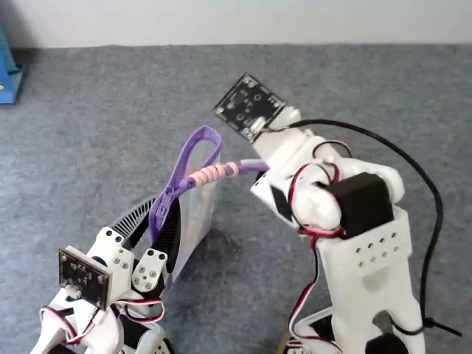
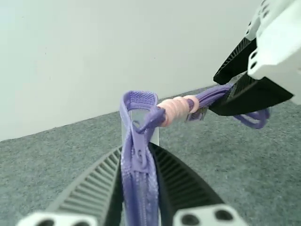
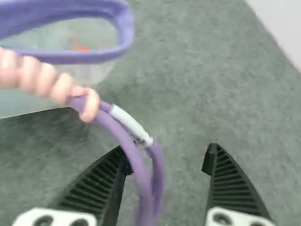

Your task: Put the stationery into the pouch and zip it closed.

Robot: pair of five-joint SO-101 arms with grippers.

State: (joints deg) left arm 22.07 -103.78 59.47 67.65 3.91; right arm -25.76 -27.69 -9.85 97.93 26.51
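Note:
The pouch [image 1: 195, 214] is clear plastic with a purple zipper band, and it stands upright on the grey mat. My left gripper [image 1: 164, 214] is shut on its zipper edge [image 2: 136, 141], with the purple band pinched between the black fingers [image 2: 174, 183]. A pull cord with pink beads [image 1: 210, 175] runs from the slider to my right gripper [image 1: 254, 166]. In the right wrist view that gripper [image 3: 167, 157] is open. The purple cord loop [image 3: 141, 160] hangs between its fingers, close against one finger. A small orange thing [image 3: 80, 47] shows through the pouch wall.
Grey carpet-like mat [image 1: 110, 110] covers the table, with open room to the left and behind the pouch. A blue object [image 1: 7, 74] sits at the far left edge. A white wall runs along the back.

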